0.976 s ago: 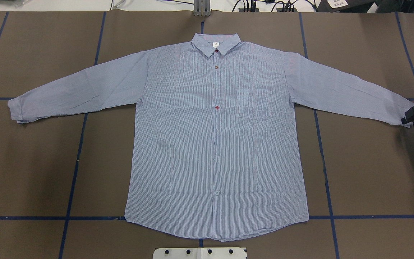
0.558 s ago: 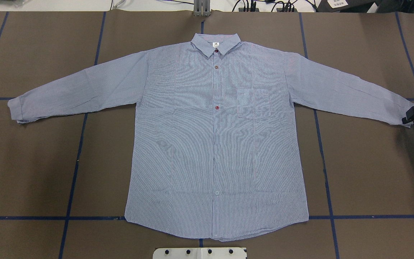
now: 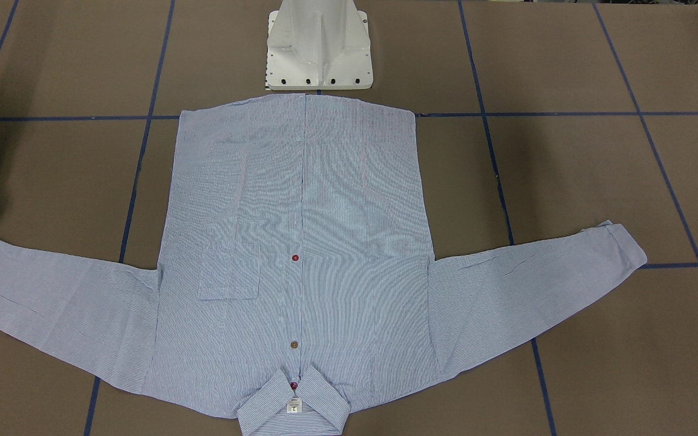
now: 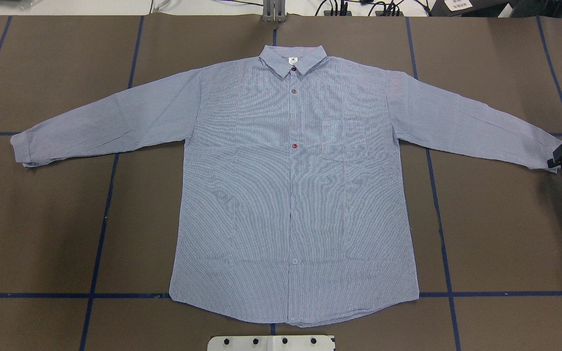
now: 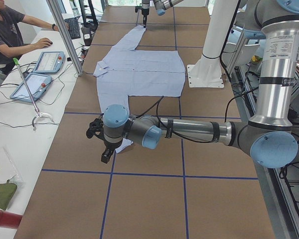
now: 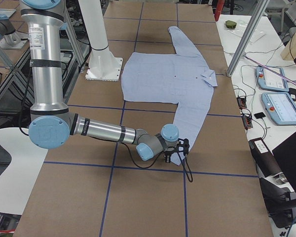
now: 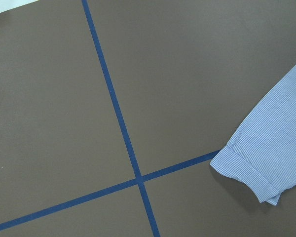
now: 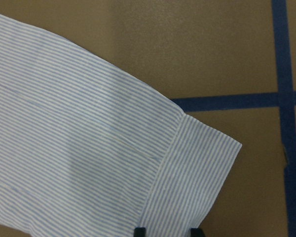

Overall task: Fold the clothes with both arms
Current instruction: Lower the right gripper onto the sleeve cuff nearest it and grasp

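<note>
The light blue striped shirt (image 4: 291, 195) lies flat and face up on the brown table, both sleeves spread out, collar at the far side. My right gripper (image 4: 554, 162) is at the end of the right sleeve. In the right wrist view its fingertips (image 8: 140, 230) stand apart with the cuff's (image 8: 197, 182) edge between them, and it is closing. My left gripper (image 5: 105, 152) hangs well above the table near the left cuff (image 7: 256, 168). It shows only in the exterior left view, so I cannot tell its state.
The white pedestal base (image 3: 319, 48) stands just behind the shirt's hem. Blue tape lines (image 4: 100, 234) cross the table. A person (image 5: 5, 30) sits at a side bench with teach pendants (image 6: 281, 106) and cables along the far edge.
My right gripper has closed a little at the right cuff. The shirt lies as before.
</note>
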Available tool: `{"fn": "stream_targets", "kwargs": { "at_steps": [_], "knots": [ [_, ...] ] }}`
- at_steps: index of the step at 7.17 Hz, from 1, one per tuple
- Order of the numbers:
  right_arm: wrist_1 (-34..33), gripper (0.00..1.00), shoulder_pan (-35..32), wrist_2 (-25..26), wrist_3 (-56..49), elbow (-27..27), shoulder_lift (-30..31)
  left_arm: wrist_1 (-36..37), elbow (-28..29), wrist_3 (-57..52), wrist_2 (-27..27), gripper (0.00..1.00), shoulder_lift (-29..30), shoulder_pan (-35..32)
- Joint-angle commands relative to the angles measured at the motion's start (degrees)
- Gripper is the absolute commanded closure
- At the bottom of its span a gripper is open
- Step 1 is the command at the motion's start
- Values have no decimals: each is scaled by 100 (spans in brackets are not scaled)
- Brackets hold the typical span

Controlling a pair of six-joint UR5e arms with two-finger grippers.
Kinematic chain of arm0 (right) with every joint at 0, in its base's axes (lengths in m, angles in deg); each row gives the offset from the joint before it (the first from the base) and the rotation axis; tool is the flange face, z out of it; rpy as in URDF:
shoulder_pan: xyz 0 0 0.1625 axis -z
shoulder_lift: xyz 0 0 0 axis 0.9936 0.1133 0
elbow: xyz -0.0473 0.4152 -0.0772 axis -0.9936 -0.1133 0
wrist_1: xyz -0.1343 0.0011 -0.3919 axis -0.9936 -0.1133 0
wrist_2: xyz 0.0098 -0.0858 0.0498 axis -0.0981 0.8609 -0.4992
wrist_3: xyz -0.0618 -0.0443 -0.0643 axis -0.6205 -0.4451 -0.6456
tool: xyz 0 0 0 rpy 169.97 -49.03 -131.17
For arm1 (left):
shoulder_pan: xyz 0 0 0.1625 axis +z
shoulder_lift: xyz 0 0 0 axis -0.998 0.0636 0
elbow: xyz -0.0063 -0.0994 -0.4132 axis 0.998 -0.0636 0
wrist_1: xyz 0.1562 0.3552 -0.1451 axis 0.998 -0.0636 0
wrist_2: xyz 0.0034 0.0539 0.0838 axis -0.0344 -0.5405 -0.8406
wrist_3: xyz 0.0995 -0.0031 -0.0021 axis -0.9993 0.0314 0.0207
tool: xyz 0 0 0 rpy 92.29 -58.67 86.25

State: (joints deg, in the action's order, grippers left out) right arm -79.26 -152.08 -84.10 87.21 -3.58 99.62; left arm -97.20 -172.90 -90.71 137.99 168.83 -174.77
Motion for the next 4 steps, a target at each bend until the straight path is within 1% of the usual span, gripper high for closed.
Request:
{"fn": "stream_targets", "kwargs": {
  "at_steps": [1, 2, 4],
  "knots": [
    [0, 67, -32, 8, 0, -1, 14, 1, -9, 41, 0, 0, 8, 0],
    [0, 75, -50, 8, 0, -1, 14, 1, -9, 50, 0, 0, 8, 0],
    [-9, 96, -59, 8, 9, -1, 5, 1, -9, 59, 0, 0, 8, 0]
  ]
}}
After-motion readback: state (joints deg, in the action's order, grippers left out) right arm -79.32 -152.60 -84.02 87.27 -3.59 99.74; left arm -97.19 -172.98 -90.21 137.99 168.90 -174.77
